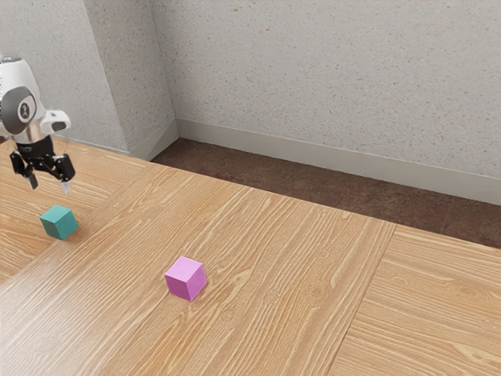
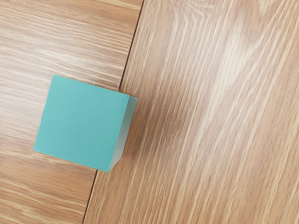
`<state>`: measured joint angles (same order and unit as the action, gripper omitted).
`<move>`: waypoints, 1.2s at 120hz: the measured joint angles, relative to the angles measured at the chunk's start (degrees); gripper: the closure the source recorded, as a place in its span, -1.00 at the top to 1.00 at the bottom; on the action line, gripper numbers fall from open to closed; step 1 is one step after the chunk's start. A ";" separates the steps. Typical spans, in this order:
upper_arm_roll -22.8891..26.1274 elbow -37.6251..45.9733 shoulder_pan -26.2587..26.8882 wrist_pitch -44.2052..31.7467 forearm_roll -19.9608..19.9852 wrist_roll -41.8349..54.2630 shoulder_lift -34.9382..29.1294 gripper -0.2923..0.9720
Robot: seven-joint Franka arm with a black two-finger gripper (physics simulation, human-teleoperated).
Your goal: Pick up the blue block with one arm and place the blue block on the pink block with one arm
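The blue block point(image 1: 59, 222) (really a teal cube, plain-faced) sits on the counter point(image 1: 297, 258) at the frame's left, well apart from the pink block point(image 1: 186, 278) at lower centre. Above it, upper left, the pincer point(image 1: 48, 182) hangs pointing down, fingers spread, clear of the cube.

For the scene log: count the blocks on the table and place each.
2. The teal block lies near the exterior view's left edge, below the open gripper, apart from it. The pink block lies further toward that view's right. None seems hidden.

White rounded arm point(image 1: 14, 78) with a grey disc joint point(image 1: 19, 108), ending in a black pincer point(image 1: 50, 182).
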<state>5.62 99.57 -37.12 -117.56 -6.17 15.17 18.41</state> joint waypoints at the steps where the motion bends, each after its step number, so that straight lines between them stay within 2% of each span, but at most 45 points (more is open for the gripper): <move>1: 0.00 -0.01 -0.06 -0.17 -0.08 0.26 0.19 0.54; 21: 0.00 -0.56 -1.18 -3.35 -1.45 5.39 3.37 0.54; 65: 0.00 -0.71 -2.28 -7.12 -2.28 14.73 6.02 0.54; 144: -0.09 -2.35 -3.08 -9.56 -1.72 22.70 10.56 0.54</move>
<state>5.54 97.22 -40.20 -127.12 -7.89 37.87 28.98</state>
